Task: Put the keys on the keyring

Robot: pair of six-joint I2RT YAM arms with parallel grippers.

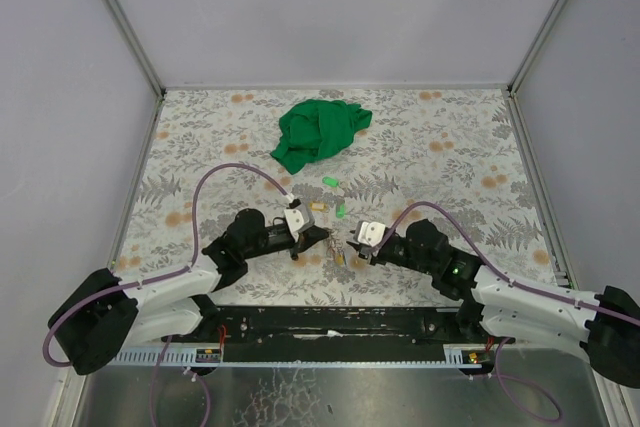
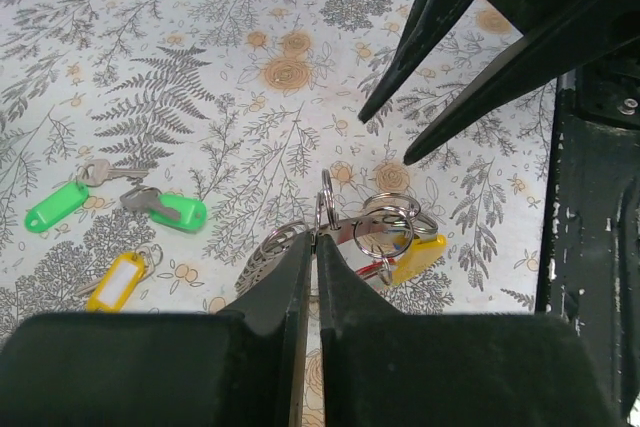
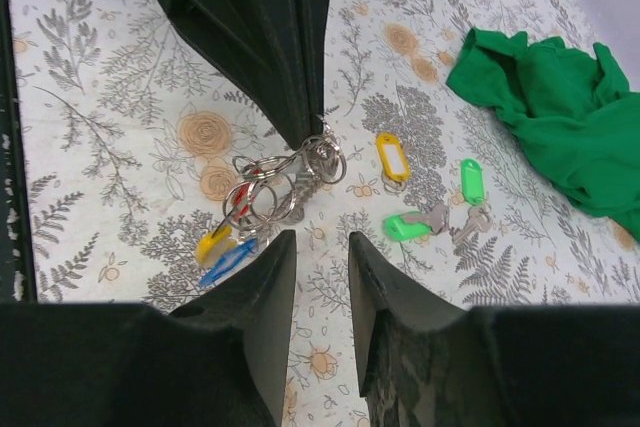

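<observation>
The left gripper [image 2: 316, 237] is pinched shut on a thin wire loop, probably the keyring [image 2: 325, 202], standing on edge above a bunch of keys [image 2: 420, 252] with yellow, red and blue tags. The right gripper [image 3: 322, 239] hovers close by, narrowly open and empty. The wire looks light, stiff and slippery. Farther out lie three loose keys [image 2: 175, 212]; their flat plastic tags seem the easier hold.
</observation>
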